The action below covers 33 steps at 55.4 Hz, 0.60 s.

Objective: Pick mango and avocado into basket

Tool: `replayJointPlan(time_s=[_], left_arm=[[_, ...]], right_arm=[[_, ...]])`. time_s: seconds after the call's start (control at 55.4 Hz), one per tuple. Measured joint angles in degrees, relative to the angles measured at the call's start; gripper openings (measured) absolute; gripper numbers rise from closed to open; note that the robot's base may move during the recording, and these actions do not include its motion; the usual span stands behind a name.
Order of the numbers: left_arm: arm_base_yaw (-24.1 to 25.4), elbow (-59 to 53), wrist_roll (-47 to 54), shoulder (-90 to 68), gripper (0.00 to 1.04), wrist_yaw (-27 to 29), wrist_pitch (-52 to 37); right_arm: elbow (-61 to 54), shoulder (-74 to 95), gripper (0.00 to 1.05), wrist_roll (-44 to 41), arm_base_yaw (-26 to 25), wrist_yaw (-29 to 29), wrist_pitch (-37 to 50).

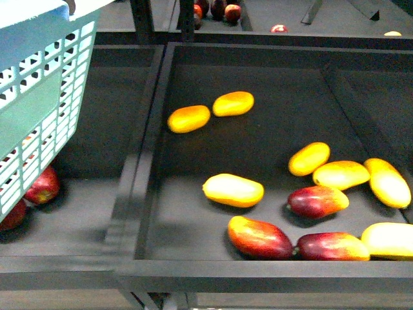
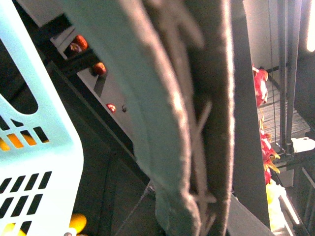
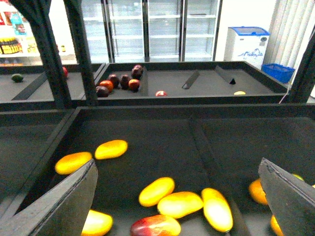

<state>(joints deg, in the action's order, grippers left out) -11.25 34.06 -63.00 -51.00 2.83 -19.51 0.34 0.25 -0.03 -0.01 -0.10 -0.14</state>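
At the left, the teal basket hangs in the air above the left compartment of the black table, with its slotted wall tilted. The left wrist view is filled by the brown-grey finger of the left hand, very close to the camera. The left hand is closed on the handle of the basket. Under the basket, two red apples lie on the floor of the left compartment, partly hidden by it. In the right wrist view, a small dark green fruit that looks like the avocado lies alone in a far compartment at the left, well apart from everything else. In the middle compartment, two orange-yellow mangoes lie just beside each other at the far left part. Nearer lies a single yellow mango, apart from the others. To the right of it, three red-and-yellow mangoes lie near the front rim, and more yellow mangoes lie close together around them. The right hand hovers above this compartment with its fingers wide apart and holds nothing.
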Motion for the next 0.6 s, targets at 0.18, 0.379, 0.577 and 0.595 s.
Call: replayJointPlan(time_s=[0.18, 0.379, 0.577, 0.595], left_arm=[[0.0, 0.0, 0.1, 0.0, 0.10, -0.1, 0.0], [0.5, 0.0, 1.2, 0.1, 0.10, 0.7, 0.0], [-0.3, 4.9, 10.2, -1.9, 0.10, -1.4, 13.6], [-0.4, 6.3, 14.1, -2.8, 0.10, -2.5, 16.8]], right_arm=[[0.0, 0.0, 0.97, 0.0, 0.0, 0.0, 0.0], [0.0, 0.0, 0.97, 0.0, -0.1, -0.2, 0.0], [0.0, 0.0, 0.97, 0.0, -0.1, 0.0, 0.0], [0.0, 0.0, 0.97, 0.0, -0.1, 0.0, 0.0]])
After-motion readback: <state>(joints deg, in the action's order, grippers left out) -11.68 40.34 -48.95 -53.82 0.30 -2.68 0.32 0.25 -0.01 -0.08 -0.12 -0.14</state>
